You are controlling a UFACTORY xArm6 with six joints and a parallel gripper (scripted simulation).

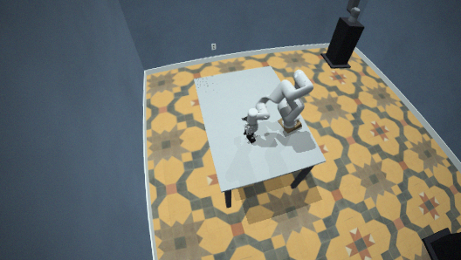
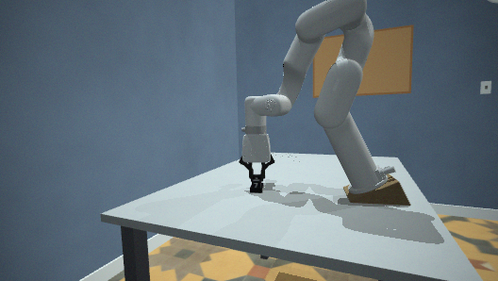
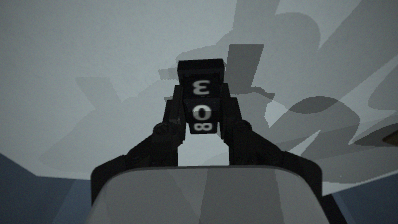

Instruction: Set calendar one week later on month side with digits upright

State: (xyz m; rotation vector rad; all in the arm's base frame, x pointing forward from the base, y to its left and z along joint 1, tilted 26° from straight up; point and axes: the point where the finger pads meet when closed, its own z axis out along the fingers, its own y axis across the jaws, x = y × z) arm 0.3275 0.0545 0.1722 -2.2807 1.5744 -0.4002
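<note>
My gripper (image 3: 201,96) is shut on a black calendar cube (image 3: 201,119). In the wrist view the cube shows a white 0 and an 8 on the faces toward the camera. Just beyond it, at the fingertips, is a black block face with a white 3 (image 3: 200,86); I cannot tell whether this is a second cube. In the exterior view the gripper (image 2: 257,180) points straight down, and a black cube (image 2: 257,187) showing a 7 sits at the table top under the fingers. In the top view the gripper (image 1: 251,137) is near the table's middle. No tray or month side is in view.
The arm's base (image 2: 377,190) stands on a brown wedge at the table's right side. The table's near edge (image 2: 264,245) and left edge are some way from the gripper. A black pedestal (image 1: 345,40) stands in the room's far corner.
</note>
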